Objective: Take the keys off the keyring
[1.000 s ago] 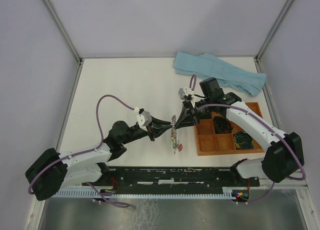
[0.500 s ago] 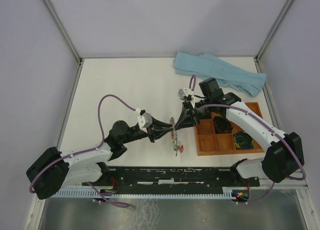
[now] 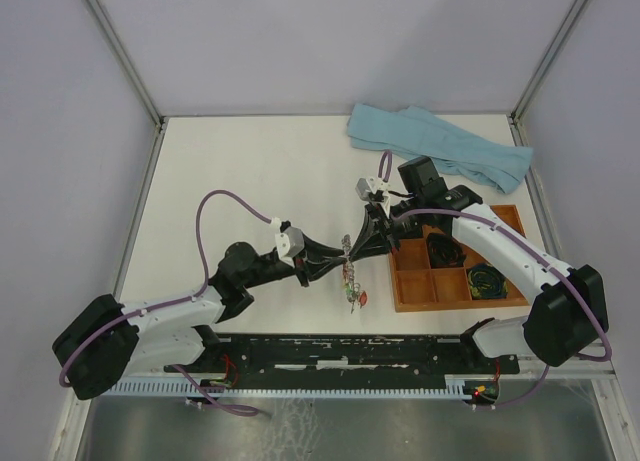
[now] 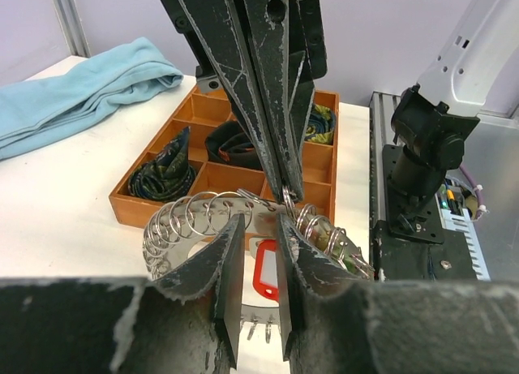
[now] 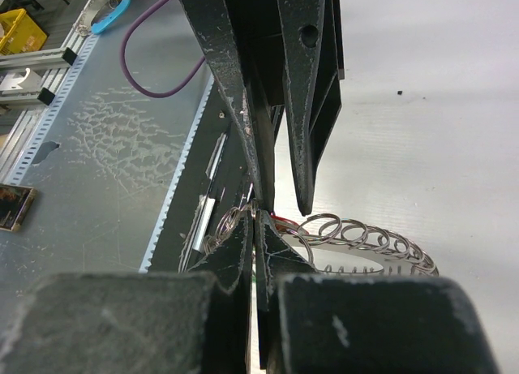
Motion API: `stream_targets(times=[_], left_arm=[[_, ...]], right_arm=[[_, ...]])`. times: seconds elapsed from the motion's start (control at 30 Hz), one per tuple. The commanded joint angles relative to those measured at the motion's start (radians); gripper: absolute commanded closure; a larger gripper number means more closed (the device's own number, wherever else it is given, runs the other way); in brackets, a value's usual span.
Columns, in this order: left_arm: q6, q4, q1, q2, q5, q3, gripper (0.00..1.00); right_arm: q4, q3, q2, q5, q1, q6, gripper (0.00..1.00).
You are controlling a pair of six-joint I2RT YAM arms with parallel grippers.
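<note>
The keyring [image 3: 348, 274], a silvery ring fringed with small loops, hangs between the two grippers above the table. My right gripper [image 3: 352, 246] is shut on one small loop at its top; its own view shows the pads [image 5: 243, 252] pressed together at the tip [image 5: 256, 216]. My left gripper [image 4: 259, 224] faces it with a gap between its fingers [image 4: 229, 260], one tip beside the right fingertips [image 4: 289, 194]. A red key tag [image 4: 266, 270] shows through that gap and dangles low on the ring [image 3: 361, 298]. The looped band [image 4: 174, 228] curves left; in the right wrist view it [image 5: 365, 232] curves right.
An orange compartment tray [image 3: 410, 281] stands just right of the grippers, with dark coiled bundles [image 3: 443, 249] in some cells. A light blue cloth [image 3: 440, 146] lies at the back right. The black base rail [image 3: 340, 349] runs along the near edge.
The left gripper's fingers have parted a little. The keyring and the right gripper stay in almost the same place.
</note>
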State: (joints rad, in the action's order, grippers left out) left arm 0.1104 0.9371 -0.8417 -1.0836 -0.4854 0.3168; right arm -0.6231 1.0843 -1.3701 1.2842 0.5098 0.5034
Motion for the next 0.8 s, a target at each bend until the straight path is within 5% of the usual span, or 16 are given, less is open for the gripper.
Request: stream_targets(times=[0.0,0.77], left_arm=[[-0.004,0.043,-0.003,0.021,-0.057,-0.005,0.71],[-0.023,-0.007,-0.003,0.052,-0.07,0.0,0.66]], right_arm=[[0.031,0.048,0.009,0.042,-0.001,0.017,0.99],[0.031,0.046,0.007,0.043,0.0,0.017,0.99]])
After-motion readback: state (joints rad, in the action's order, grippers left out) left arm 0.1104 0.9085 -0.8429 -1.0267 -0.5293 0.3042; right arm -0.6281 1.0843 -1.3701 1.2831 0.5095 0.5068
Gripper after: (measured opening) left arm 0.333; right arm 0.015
